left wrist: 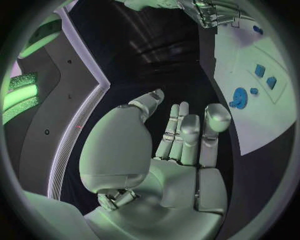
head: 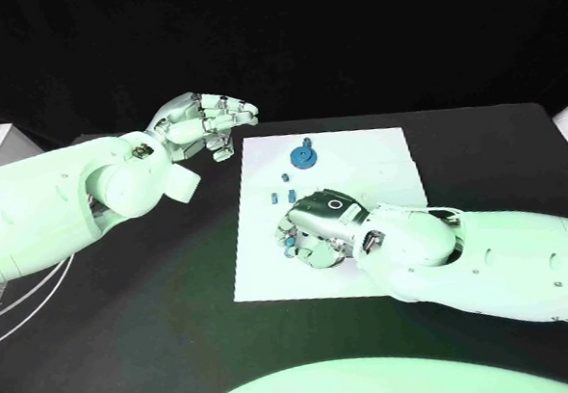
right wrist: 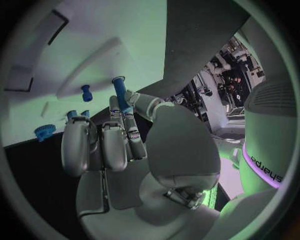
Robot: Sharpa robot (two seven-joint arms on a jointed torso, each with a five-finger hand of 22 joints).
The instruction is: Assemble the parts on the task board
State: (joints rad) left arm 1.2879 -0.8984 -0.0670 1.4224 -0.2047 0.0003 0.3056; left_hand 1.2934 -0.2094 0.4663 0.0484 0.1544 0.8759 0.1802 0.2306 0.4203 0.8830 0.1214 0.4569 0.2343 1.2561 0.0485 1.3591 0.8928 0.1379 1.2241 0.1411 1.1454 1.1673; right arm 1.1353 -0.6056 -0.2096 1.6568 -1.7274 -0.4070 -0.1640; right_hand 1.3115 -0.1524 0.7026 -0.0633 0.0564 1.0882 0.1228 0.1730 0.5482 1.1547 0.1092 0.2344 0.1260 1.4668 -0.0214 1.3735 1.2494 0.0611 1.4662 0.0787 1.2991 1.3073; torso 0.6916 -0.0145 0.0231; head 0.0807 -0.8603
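The right hand [head: 323, 226] is low over the near left part of the white board [head: 378, 161] and holds a thin blue peg [right wrist: 120, 92] between its fingers. The left hand [head: 199, 124] waits off the board's far left corner, fingers apart, holding nothing. A round blue wheel [head: 305, 158] sits on the board's far part, and three small blue blocks [head: 281, 197] lie between it and the right hand.

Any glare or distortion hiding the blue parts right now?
Head view: green-tinted light, the task board looks bright yet the blue disc stays distinct; the right hand covers parts beneath it. Left wrist view: fisheye bends the board edge, the open left hand blocks little. Right wrist view: a blue peg stands clear beyond the fingers.
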